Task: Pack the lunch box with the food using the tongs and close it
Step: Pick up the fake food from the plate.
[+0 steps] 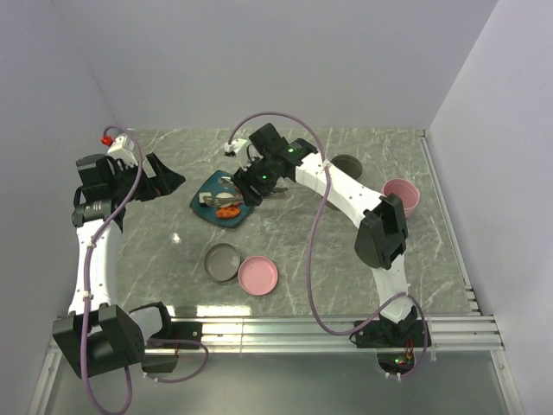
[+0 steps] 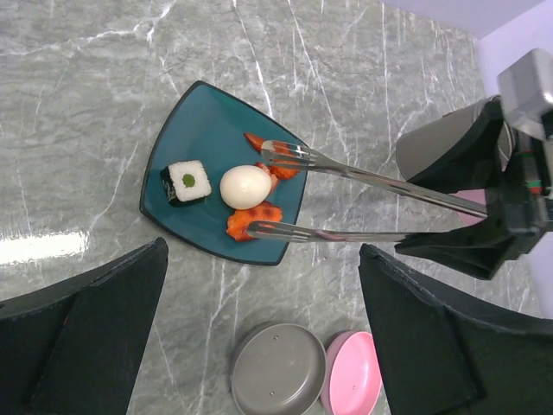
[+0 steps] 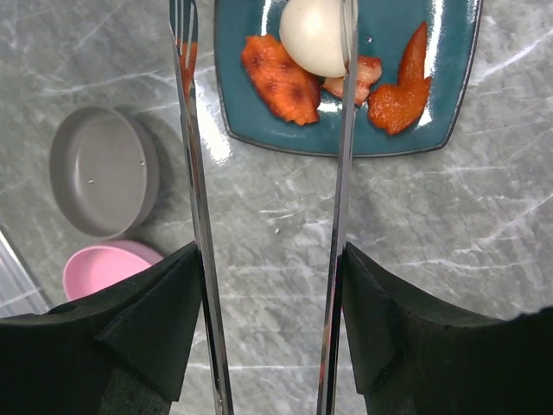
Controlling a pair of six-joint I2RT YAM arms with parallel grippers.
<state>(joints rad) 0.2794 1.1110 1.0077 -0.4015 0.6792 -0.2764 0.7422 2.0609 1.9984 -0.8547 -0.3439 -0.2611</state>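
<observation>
On a teal square plate (image 2: 199, 121) (image 1: 206, 186) lies the food: a white ball (image 2: 244, 186) (image 3: 315, 35), orange-red chunks (image 2: 253, 220) (image 3: 281, 78) and a dark-and-white roll piece (image 2: 187, 181). My right gripper (image 3: 270, 277) (image 1: 259, 177) is closing on the silver tongs (image 3: 192, 173) (image 2: 371, 177), one arm against each finger. The tongs' spread tips hang over the plate beside the white ball and the chunks. A round grey lunch box bowl (image 1: 223, 261) (image 2: 278, 367) sits near the front with a pink round piece (image 1: 258, 275) touching it. My left gripper (image 1: 168, 180) (image 2: 259, 337) hovers open and empty left of the plate.
A second grey round dish (image 1: 347, 164) and a second pink one (image 1: 401, 193) sit at the back right. The right arm reaches across the middle of the table. A metal rail (image 1: 346, 328) runs along the near edge, and walls close in the left, back and right.
</observation>
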